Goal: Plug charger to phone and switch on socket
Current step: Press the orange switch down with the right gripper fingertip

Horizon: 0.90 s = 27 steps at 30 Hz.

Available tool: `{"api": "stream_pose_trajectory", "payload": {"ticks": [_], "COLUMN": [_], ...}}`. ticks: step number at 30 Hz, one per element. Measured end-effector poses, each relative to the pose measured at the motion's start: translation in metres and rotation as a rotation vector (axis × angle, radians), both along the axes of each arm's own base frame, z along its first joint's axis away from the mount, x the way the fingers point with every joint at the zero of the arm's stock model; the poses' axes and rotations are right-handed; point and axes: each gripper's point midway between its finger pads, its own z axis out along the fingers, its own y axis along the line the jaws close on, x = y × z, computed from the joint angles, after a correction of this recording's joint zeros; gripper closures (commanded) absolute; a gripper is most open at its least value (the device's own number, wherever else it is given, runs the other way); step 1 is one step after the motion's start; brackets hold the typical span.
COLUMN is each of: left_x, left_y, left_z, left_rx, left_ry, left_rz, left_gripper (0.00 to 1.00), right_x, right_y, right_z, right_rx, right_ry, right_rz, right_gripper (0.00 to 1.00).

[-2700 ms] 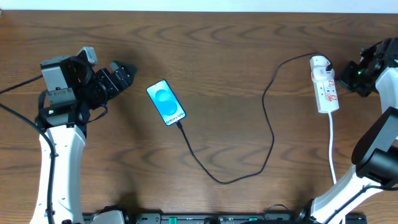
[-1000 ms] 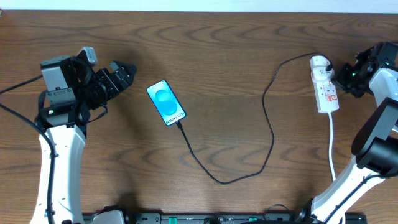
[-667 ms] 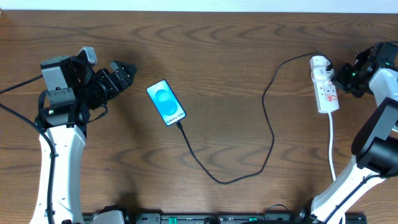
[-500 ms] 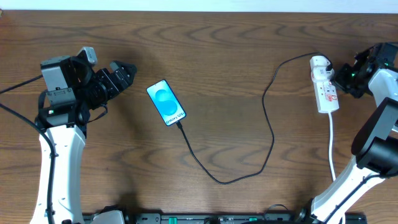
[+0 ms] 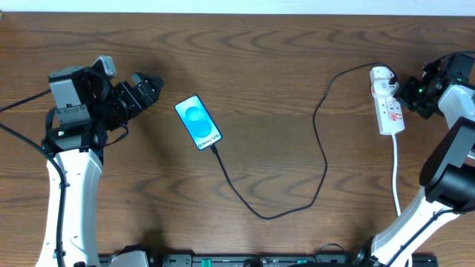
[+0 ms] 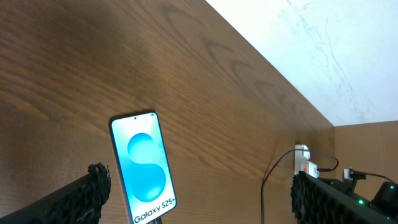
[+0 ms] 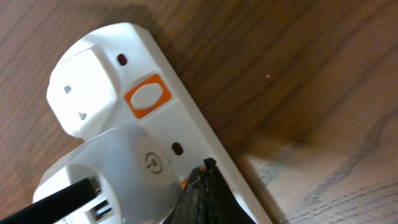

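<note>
phone (image 5: 198, 122): 1 (1 charger (image 5: 323, 159) touching its end) | socket (image 5: 389, 110): 1 | left fingers (image 6: 87, 196) wide | right fingers (image 7: 205, 193): shut

The phone (image 5: 198, 122) lies left, the socket (image 5: 387, 110) far right, the charger (image 5: 326, 165) between.

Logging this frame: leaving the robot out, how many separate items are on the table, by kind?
phone: 1
black charger cable: 1
white power strip: 1
white plug-in adapter on the strip: 1
Total: 4
</note>
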Motion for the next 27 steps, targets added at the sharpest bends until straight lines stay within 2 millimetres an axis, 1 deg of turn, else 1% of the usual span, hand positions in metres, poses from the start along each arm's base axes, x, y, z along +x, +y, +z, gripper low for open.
{"api": "stream_pose_trajectory", "payload": {"ticks": [9,20,22,25,27], "left_x": [0.000,0.000,0.000,0.000,0.000], "left_y": [0.000,0.000,0.000,0.000,0.000], "left_z": [0.000,0.000,0.000,0.000,0.000], "left_rx": [0.000,0.000,0.000,0.000,0.000], "left_ry": [0.000,0.000,0.000,0.000,0.000], "left_rz": [0.000,0.000,0.000,0.000,0.000], "left_gripper": [0.05,0.05,0.05,0.05,0.05], "right_x": [-0.006,-0.006,-0.007,-0.015,-0.017], "right_y": [0.007,0.006,0.006,0.012,0.012], "right_z": [0.000,0.001,0.003,0.008,0.018], "right_rx": [0.033,0.025,0.021,0.039,0.040], "right_ry": [0.017,0.018,0.018,0.031,0.020], "right_rz": [0.011,0.018,0.024,0.034,0.035], "right_gripper": [0.99,0.99,0.99,0.99,0.99]}}
